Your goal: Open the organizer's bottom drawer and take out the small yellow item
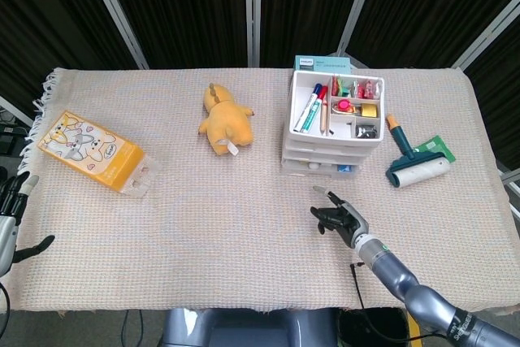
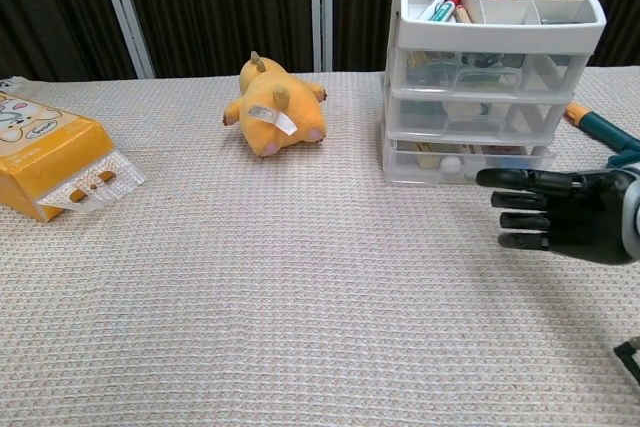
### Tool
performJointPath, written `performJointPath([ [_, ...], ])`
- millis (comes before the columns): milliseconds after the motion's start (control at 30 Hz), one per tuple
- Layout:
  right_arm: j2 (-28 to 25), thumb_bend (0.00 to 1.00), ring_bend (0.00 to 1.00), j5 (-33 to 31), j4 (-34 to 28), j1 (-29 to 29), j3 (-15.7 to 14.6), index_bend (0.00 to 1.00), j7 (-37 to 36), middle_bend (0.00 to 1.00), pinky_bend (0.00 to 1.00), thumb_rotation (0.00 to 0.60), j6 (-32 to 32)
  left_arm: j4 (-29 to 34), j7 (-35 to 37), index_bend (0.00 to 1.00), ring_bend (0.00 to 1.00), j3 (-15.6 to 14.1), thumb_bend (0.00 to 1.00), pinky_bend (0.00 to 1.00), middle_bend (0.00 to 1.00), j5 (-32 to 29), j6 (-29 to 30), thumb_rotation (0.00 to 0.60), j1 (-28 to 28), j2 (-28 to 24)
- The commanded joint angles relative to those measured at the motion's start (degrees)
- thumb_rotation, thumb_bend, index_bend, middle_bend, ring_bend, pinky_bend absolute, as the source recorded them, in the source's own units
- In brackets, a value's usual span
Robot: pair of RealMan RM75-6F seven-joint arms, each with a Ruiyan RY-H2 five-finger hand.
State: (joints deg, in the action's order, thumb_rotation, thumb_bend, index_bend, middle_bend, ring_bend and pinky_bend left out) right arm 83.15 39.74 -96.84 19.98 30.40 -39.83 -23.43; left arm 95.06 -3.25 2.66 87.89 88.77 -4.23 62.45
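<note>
Your right hand (image 2: 560, 212) is empty with its fingers spread, hovering over the worktop (image 2: 300, 287) near the front of the organizer (image 2: 490, 67) without touching it. The bottom drawer (image 2: 470, 159) is closed; its contents can partly be told apart through the clear front. Your left hand (image 1: 10, 209) hovers at the worktop's left edge, fingers apart, holding nothing.

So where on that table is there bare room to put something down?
The widest bare cloth lies between the orange box and the right hand, in front of the plush toy. It is crowded around the drawer organizer, with the lint roller beside it.
</note>
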Motion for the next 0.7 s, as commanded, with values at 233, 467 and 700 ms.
performJointPath([
  [233,-0.1,0.28,0.91,10.7,-0.1,0.7,-6.3,0.23,18.2,0.88,0.74,0.6,-21.0,0.4,-0.4,0.0,0.0,0.0,0.02,0.0,0.0,0.4,0.5,0.6,0.2,-0.1],
  [467,4.3,0.28,0.91,11.5,6.0,4.8,-9.4,0.24,32.7,0.88,0.74,0.6,-30.8,0.4,-0.8,0.0,0.0,0.1,0.02,0.0,0.0,0.1,0.2,0.6,0.1,0.1],
  [700,6.4,0.28,0.91,7.4,9.1,7.2,-9.3,0.24,36.4,0.88,0.74,0.6,-31.6,0.2,-0.3,0.0,0.0,0.3,0.02,0.0,0.0,-0.3,0.0,0.6,0.1,0.0],
])
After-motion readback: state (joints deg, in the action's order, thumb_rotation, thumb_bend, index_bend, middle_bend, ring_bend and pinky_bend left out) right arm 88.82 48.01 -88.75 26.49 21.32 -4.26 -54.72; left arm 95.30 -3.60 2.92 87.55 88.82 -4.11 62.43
